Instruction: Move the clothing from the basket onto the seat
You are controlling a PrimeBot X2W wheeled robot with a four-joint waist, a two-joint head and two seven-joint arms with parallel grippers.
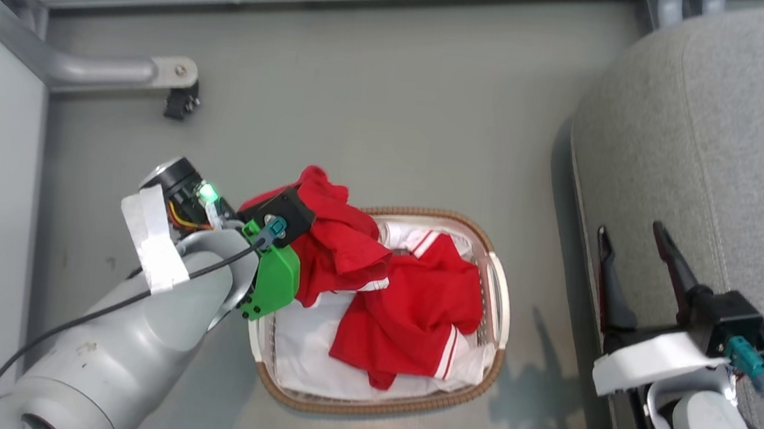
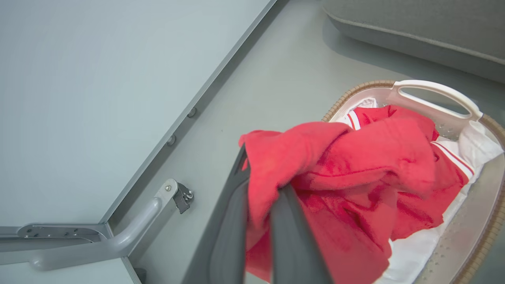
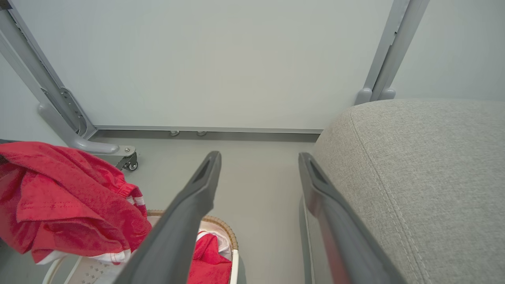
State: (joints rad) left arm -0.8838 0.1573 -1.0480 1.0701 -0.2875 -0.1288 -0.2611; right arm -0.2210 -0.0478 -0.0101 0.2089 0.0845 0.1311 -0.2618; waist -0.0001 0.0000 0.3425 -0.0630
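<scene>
My left gripper (image 2: 262,173) is shut on one red garment (image 1: 337,238), holding it bunched above the left rear rim of the basket (image 1: 485,379). Its fingertips are buried in the cloth. The second red garment (image 1: 415,309), with white stripes, lies inside the basket on the white liner (image 1: 302,347). In the right wrist view the held garment (image 3: 67,197) hangs at the left over the basket (image 3: 221,223). My right gripper (image 1: 630,231) is open and empty, over the left edge of the grey seat (image 1: 712,134).
The basket stands on a grey floor (image 1: 393,103) between the seat and a pale wall panel at the left. A metal frame leg with a caster (image 1: 182,101) juts out at the back left. Another pale panel (image 3: 221,63) closes the far side.
</scene>
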